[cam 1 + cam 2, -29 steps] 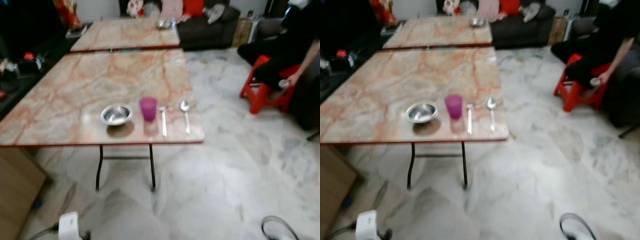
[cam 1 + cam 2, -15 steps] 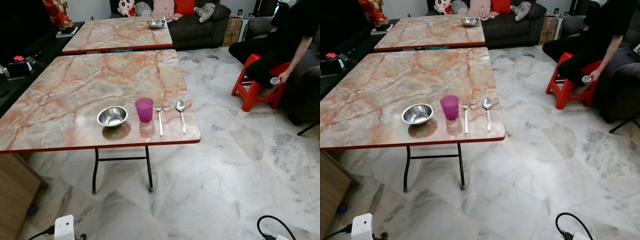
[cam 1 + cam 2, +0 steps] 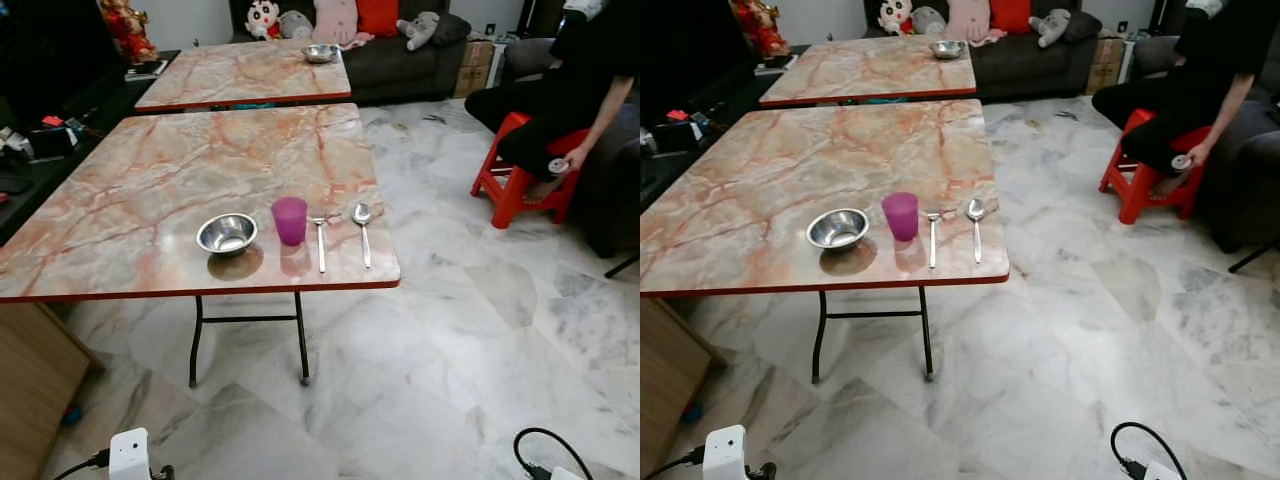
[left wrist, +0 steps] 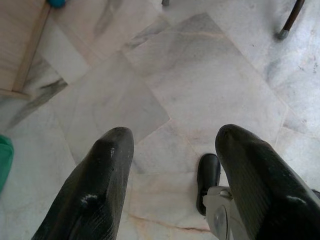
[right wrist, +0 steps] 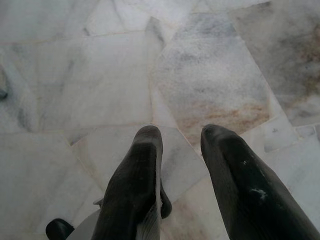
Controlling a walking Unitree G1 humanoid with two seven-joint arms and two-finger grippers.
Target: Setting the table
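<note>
On the near table (image 3: pixel 150 190), one bowl (image 3: pixel 227 234), one cup (image 3: pixel 290 220), one fork (image 3: pixel 320 243), one spoon (image 3: pixel 363 230).

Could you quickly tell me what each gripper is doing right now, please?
Left gripper: open, holding nothing, pointed at the floor.
Right gripper: open, holding nothing, pointed at the floor.
</note>
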